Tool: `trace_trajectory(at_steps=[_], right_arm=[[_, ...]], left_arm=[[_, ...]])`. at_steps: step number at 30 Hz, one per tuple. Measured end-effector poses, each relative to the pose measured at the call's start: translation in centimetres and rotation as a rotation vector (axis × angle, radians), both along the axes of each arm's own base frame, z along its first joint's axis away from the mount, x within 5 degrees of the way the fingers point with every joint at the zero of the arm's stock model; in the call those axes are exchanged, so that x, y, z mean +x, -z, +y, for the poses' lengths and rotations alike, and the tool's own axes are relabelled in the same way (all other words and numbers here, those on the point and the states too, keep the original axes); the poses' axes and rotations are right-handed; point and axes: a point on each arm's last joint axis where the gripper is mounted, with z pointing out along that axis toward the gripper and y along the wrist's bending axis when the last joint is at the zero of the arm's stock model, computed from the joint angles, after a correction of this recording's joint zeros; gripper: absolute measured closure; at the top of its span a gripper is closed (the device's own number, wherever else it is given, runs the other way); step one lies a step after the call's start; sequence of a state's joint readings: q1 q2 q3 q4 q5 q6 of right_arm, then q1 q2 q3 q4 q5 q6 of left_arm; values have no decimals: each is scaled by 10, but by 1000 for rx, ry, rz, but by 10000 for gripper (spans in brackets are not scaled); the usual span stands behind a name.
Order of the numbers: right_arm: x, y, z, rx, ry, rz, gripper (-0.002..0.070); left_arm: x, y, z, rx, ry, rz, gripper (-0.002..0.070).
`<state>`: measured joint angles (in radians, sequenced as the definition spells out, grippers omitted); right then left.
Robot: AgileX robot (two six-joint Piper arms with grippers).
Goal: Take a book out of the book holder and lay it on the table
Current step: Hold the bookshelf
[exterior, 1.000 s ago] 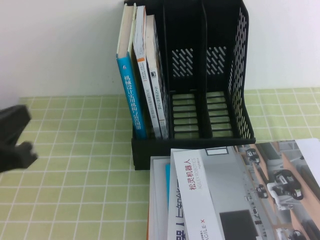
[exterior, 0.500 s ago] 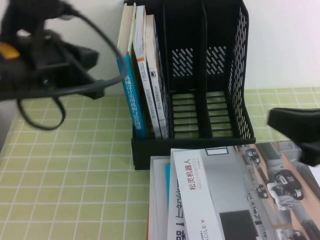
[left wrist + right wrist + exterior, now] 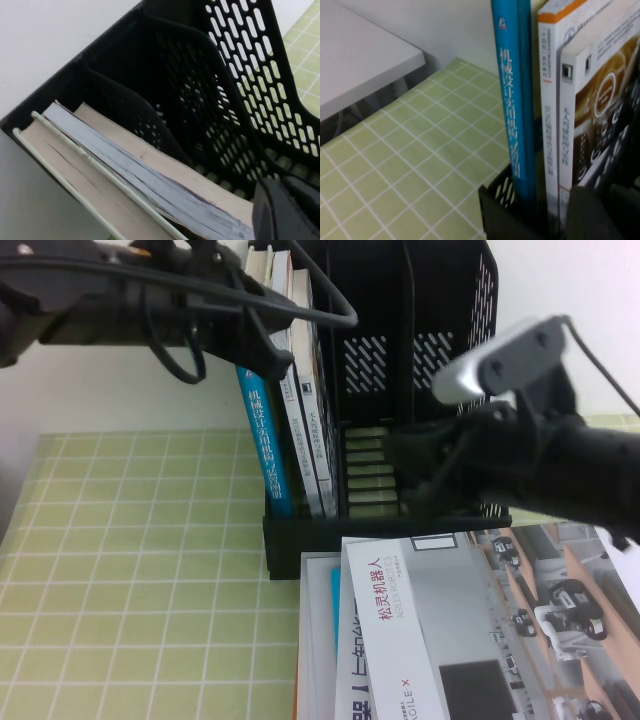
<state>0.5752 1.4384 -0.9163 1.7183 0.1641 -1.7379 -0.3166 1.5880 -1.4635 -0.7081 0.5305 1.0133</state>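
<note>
We see the book standing straight up in the leftmost slot of the book holder, a tall black rack with holes in its side. Its cover is dark with gold circles, and its spine is white. The table has a yellow-green cloth with white squares.

A: Where's room in the holder?
B: Its middle and right compartments stand empty; three books fill the left one, packed spine to spine, the book against the divider.
A: What's in the way?
B: The left gripper hangs over the book tops, the right gripper crosses the holder's front, and a stack of books covers the table just before it.
</note>
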Motion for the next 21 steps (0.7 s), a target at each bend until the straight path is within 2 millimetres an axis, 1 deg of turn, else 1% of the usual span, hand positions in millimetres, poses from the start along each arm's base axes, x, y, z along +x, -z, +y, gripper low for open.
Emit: trace_trajectory(at_steps=[2,4,7,9,12,15,21], right_arm=[[13,1,8,-1,-1,0,548],[26,1,17,2,0,-4,484],[43,2,28,5,0,-10,398],[54,0,35,11,0,-19,360],[69,4,45,15,0,-22,341],[83,11,54,12,0,-17,335],[97,23,63,4,0,-6,332]], left_arm=[[7,8,-2,18,-1,18,678],[12,17,-1,46,-12,43,678],[14,18,0,57,-31,51,678],[14,18,1,62,-37,54,678],[15,19,2,61,-54,66,678],[15,19,2,66,-60,69,678],[16,19,4,62,-70,76,678]])
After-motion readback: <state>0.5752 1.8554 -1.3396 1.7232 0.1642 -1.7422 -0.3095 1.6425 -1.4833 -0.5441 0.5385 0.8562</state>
